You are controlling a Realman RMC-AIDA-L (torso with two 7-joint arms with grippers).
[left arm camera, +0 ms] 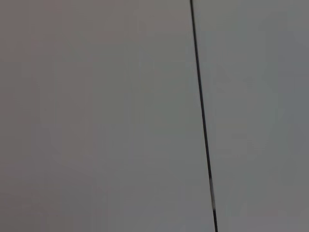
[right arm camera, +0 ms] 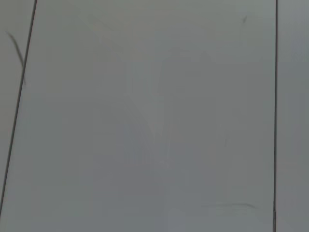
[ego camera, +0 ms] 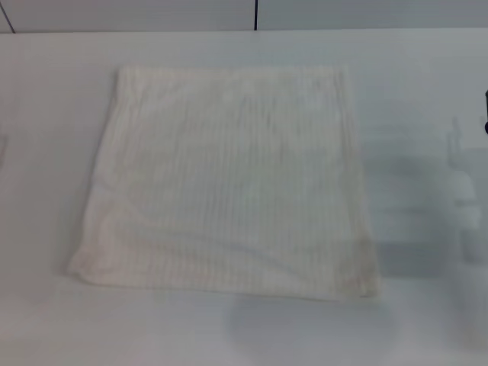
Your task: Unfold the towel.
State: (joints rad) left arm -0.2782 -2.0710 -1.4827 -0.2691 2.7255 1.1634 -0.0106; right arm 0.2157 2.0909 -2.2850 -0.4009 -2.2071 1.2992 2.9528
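The towel point(ego camera: 229, 179) is an off-white, ribbed cloth lying spread flat and roughly square on the white table point(ego camera: 427, 91) in the head view. Its corners lie flat, with slight wrinkles along the near edge. Neither gripper shows in the head view; only a small dark sliver sits at the right edge point(ego camera: 486, 114). The left wrist view and the right wrist view show only plain grey panels with dark seams, and no fingers or towel.
The table's far edge meets a grey wall with a dark vertical seam point(ego camera: 255, 14). Soft shadows fall on the table to the right of the towel point(ego camera: 427, 213) and in front of it point(ego camera: 305, 328).
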